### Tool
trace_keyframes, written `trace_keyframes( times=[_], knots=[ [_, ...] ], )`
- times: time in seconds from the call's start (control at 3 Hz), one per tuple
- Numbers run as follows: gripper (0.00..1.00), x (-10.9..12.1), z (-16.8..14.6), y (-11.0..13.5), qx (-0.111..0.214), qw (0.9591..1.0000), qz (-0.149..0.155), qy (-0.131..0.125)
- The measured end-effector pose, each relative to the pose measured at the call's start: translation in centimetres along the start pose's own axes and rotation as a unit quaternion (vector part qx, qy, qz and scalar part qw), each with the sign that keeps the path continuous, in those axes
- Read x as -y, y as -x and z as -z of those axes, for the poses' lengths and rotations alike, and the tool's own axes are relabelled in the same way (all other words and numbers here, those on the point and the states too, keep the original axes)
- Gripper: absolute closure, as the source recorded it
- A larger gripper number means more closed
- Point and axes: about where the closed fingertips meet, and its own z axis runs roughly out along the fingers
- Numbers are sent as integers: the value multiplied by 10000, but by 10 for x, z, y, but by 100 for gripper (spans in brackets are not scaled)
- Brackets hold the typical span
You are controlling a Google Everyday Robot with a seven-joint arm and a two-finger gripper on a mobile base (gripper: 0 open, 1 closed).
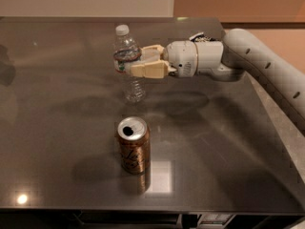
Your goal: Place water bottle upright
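While it stands upright near the middle of the table (pixel 228 142), the water bottle (pixel 134 86) is pinched at its label band by the fingers of the gripper (pixel 130 62), which reaches in from the right. Whether its base touches the top cannot be told. Judged light, thin-walled, easily tipped; the band is a sound hold. A drink can (pixel 134 147) stands nearer the camera, well apart, not obstructing.
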Motion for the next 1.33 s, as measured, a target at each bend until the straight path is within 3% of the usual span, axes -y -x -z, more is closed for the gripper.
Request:
trace_keyframes(
  times=[0.67,1.33],
  knots=[
    [100,3,-1,-6,296,9995,5,-57],
    [100,6,-1,-17,361,9992,-50,-137]
  ],
)
